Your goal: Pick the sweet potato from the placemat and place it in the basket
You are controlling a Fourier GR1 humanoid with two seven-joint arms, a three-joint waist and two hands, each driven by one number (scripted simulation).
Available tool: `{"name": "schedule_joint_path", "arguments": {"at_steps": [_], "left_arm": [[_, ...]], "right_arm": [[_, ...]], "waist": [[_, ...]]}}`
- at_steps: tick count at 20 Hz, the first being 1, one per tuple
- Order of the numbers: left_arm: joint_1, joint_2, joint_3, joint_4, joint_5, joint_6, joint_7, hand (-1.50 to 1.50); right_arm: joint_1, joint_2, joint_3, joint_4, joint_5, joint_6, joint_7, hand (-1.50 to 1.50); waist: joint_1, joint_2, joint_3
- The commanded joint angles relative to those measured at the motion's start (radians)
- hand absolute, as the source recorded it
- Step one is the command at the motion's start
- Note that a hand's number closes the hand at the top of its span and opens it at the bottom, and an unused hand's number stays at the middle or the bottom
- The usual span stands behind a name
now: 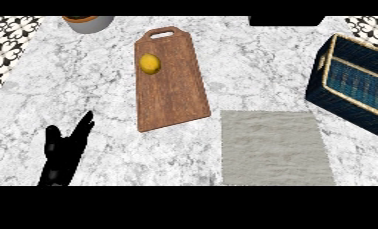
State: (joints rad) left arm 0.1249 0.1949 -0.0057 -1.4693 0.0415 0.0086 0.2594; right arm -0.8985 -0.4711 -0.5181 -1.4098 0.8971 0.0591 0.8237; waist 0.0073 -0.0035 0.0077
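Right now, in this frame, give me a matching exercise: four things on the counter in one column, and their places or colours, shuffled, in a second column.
Things:
1. yellow fruit
2. basket
3. placemat
4. left hand

Places or colours:
A. grey, at lower right, nothing on it
B. black, fingers straight, at lower left
C. on the wooden cutting board
D. dark blue with a tan rim, at the right edge

Pairs: 1-C, 2-D, 3-A, 4-B
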Motion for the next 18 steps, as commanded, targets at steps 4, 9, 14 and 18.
{"name": "schedule_joint_path", "arguments": {"at_steps": [4,9,14,18], "left_arm": [[0.006,-0.011,-0.006,0.007,0.005,-0.008,0.064,0.0],[0.04,-0.024,-0.005,0.038,-0.011,-0.017,-0.001,0.0],[0.0,0.018,0.042,0.063,0.014,-0.041,0.02,0.0],[0.029,-0.038,0.005,0.075,-0.019,-0.009,-0.005,0.0]], "right_arm": [[0.111,0.027,-0.12,0.069,-0.15,-0.165,-0.163,1.5],[0.134,0.002,-0.136,0.175,-0.195,-0.222,-0.227,1.5],[0.236,-0.089,-0.128,0.191,-0.064,-0.245,-0.173,1.5],[0.287,-0.113,-0.087,0.228,-0.105,-0.15,-0.247,1.5]], "waist": [[-0.004,0.005,-0.007],[0.0,0.005,-0.007],[-0.012,0.006,-0.008],[-0.006,0.005,-0.008]]}}
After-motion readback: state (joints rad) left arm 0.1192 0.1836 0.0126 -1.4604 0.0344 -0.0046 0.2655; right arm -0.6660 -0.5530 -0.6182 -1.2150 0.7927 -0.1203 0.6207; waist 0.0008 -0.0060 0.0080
